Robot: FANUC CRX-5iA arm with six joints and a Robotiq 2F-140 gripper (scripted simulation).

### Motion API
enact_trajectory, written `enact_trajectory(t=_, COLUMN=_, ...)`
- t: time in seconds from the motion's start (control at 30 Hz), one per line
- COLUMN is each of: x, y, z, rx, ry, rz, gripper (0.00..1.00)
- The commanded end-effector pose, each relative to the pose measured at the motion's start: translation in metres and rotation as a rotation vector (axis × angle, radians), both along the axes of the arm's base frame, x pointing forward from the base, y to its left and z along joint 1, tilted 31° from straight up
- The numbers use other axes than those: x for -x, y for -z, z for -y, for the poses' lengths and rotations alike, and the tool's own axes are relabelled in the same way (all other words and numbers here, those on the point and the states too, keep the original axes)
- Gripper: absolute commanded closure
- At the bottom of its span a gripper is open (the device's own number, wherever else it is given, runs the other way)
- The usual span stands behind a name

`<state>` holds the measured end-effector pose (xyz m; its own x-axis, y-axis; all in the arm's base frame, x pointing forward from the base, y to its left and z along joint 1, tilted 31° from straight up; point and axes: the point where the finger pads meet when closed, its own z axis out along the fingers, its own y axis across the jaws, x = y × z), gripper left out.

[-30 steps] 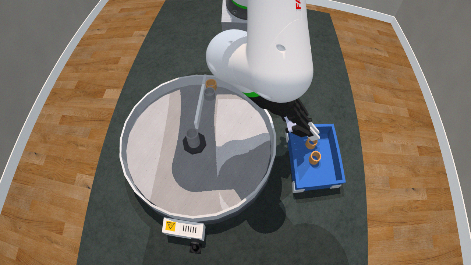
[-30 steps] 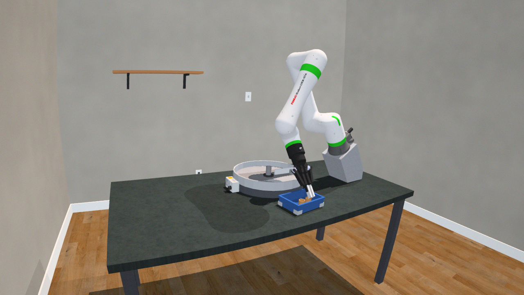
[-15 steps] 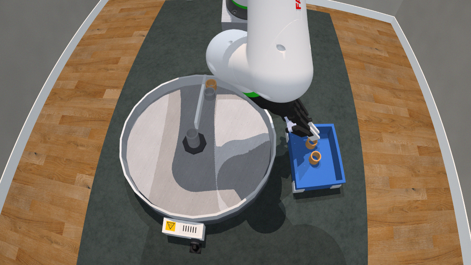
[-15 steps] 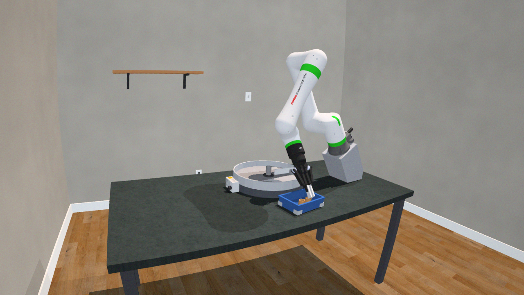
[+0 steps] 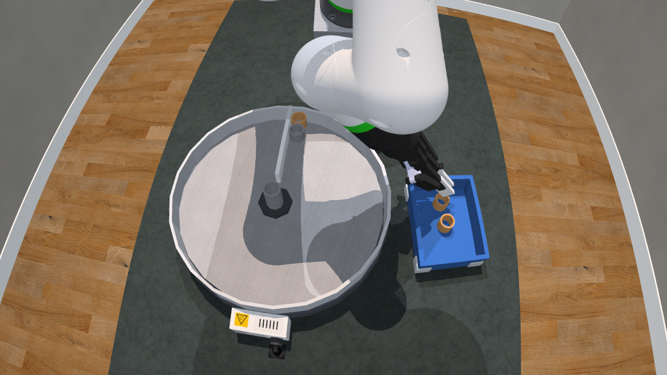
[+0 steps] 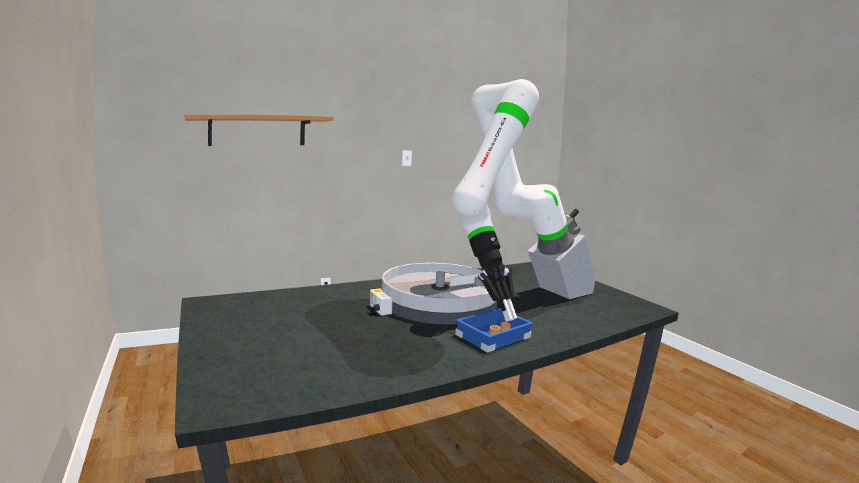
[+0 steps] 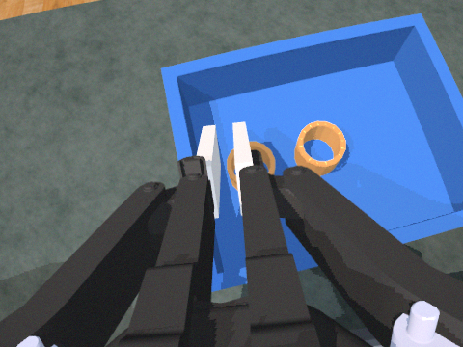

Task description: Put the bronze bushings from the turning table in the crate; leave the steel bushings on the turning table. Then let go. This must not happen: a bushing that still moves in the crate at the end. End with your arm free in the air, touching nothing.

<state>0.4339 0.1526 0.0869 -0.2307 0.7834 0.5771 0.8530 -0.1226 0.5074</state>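
Two bronze bushings lie in the blue crate right of the turning table. In the wrist view one bushing lies free, and the other bushing sits partly behind my right finger. My gripper hangs low over the crate's far left corner, its fingers a little apart and gripping nothing. On the turning table, a bronze bushing and a steel bushing stand at the far rim beside the grey bar.
A grey post on a black base stands at the turning table's centre. A white control box sits at its front edge. The arm's large white link hangs over the table's far right rim. The robot base stands behind the crate.
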Motion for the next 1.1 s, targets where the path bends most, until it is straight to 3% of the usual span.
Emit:
enact_trajectory(t=0.0, x=0.003, y=-0.006, z=0.0, rx=0.001, ry=0.0, rz=0.0, gripper=0.93)
enact_trajectory(t=0.43, x=0.034, y=-0.056, z=-0.003, rx=0.001, ry=0.0, rz=0.0, gripper=0.93)
enact_trajectory(t=0.8, x=0.05, y=-0.083, z=-0.004, rx=0.001, ry=0.0, rz=0.0, gripper=0.93)
enact_trajectory(t=1.07, x=0.052, y=-0.088, z=-0.004, rx=0.001, ry=0.0, rz=0.0, gripper=0.93)
